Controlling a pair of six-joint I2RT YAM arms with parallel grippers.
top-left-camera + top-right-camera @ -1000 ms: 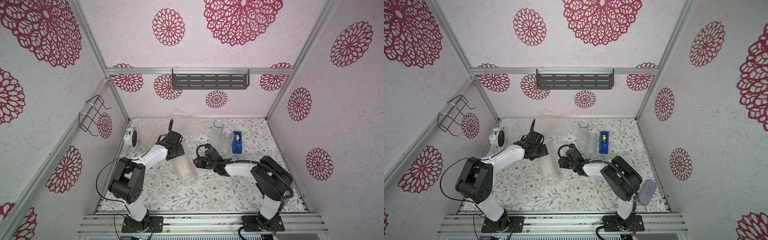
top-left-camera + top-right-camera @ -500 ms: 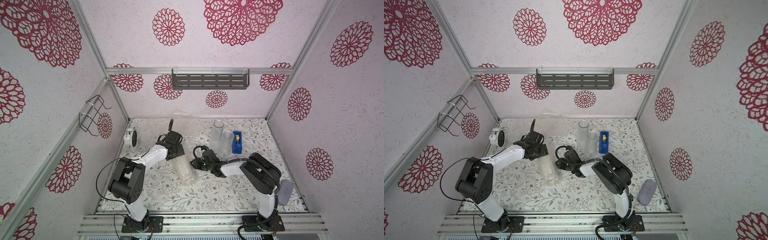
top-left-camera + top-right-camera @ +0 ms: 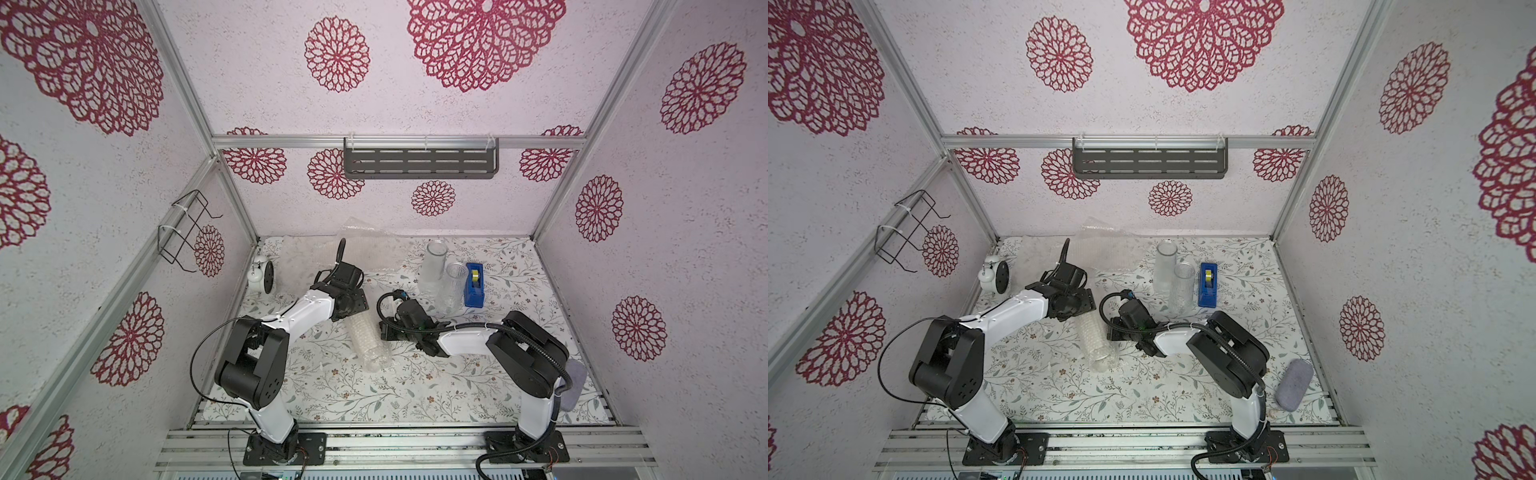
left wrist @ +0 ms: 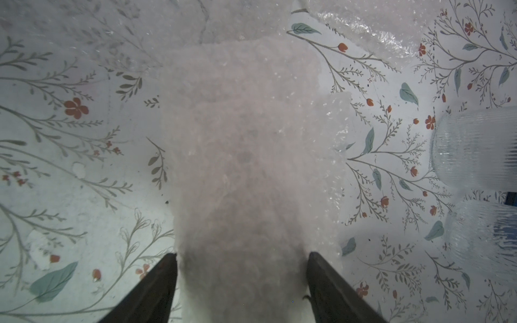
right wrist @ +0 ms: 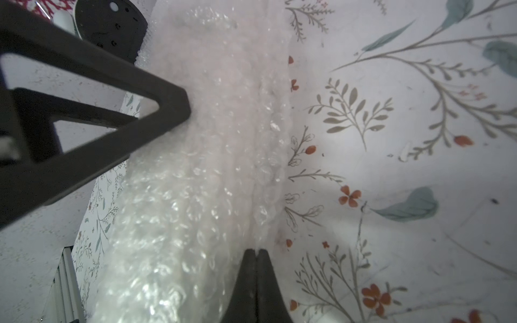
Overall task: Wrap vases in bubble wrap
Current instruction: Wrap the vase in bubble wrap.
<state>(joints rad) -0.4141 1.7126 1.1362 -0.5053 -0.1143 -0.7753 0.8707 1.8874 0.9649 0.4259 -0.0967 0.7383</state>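
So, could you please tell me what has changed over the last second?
The right gripper edged slightly toward the wrapped vase, and its fingers closed, apparently pinching the loose edge of the bubble wrap. The left gripper still clamps the wrapped vase, which has not shifted. The frosted vase, ribbed glass and tape dispenser stayed put.

The floral table (image 3: 415, 390) carries a wrapped vase (image 3: 368, 340) lying mid-table and loose wrap (image 3: 307, 257) along the back edge. A cylinder (image 3: 432, 266), glass (image 3: 453, 286) and dispenser (image 3: 474, 284) stand back right, with a clock (image 3: 261, 274) in the back-left corner and a pouch (image 3: 1293, 384) front right.
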